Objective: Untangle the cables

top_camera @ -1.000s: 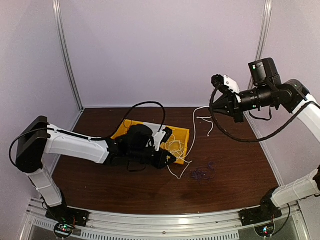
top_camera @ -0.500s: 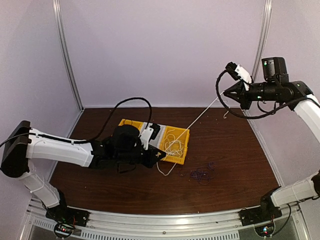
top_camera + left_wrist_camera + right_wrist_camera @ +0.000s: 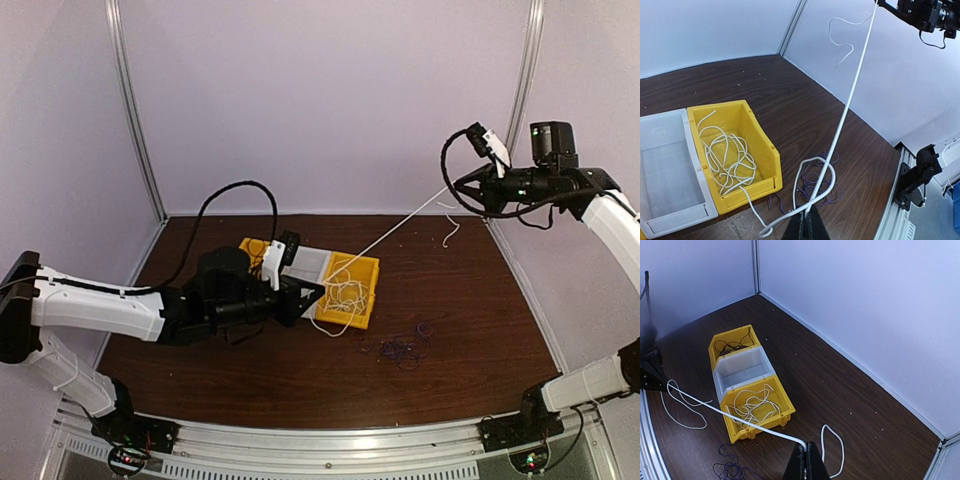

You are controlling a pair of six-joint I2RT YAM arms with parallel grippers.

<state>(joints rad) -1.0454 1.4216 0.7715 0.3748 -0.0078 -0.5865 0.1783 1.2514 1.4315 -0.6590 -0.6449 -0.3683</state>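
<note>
White cable (image 3: pixel 400 229) was stretched taut across the middle of the frame. The left hand (image 3: pixel 318 293) was pinched shut on it beside the yellow bin (image 3: pixel 372 270), and the right hand (image 3: pixel 462 188) was clamped on it in the upper right. More of its loops sat piled in that bin. Purple cable (image 3: pixel 402 350) lay bunched on the tabletop (image 3: pixel 480 320) at lower right of the bin – well apart from both hands.

White cable (image 3: pixel 845 112), purple cable (image 3: pixel 400 350), 2 yellow bins (image 3: pixel 767 160), 1 white bin (image 3: pixel 670 175), dark brown wood-grain table (image 3: pixel 470 300).
</note>
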